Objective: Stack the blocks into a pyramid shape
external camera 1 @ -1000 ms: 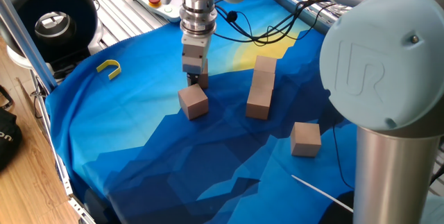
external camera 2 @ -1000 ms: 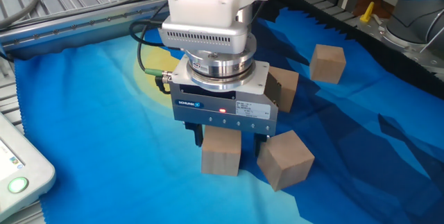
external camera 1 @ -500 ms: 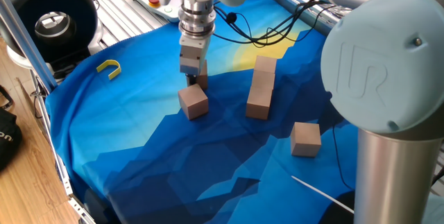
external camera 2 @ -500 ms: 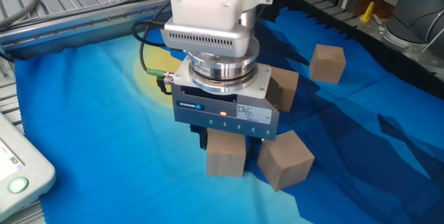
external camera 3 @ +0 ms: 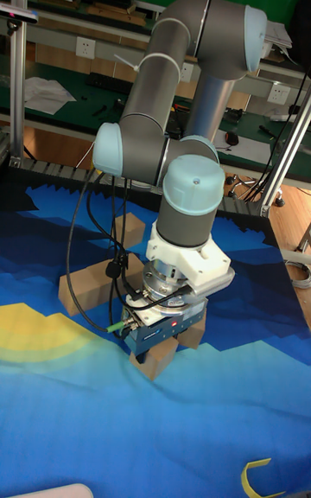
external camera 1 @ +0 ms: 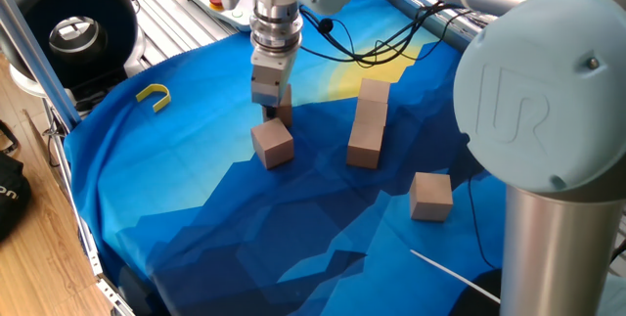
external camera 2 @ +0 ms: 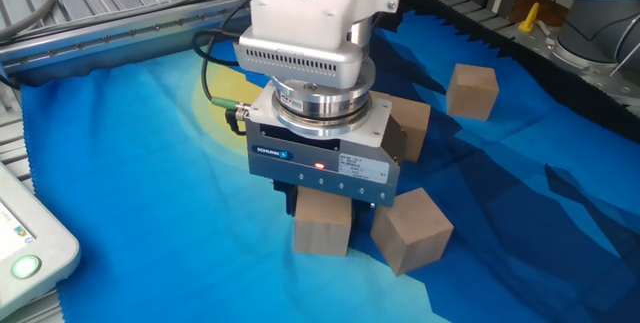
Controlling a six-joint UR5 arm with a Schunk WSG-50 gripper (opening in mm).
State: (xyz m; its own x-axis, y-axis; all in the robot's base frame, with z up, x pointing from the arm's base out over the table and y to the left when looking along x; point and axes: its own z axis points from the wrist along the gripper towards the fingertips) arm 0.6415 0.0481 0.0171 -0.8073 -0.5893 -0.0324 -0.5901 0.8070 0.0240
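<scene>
Here, one of the blocks [external camera 2: 322,234] is clasped between the fingers of the gripper [external camera 2: 322,206], right under the gripper body and just beside a second block [external camera 2: 411,230] resting on the blue cloth [external camera 2: 120,183]. Two more blocks are seen side by side further off, and another [external camera 1: 430,196] lies apart. Compared with a second ago, the gripper and its held block have been shifted slightly, with the block still down on the cloth.
</scene>
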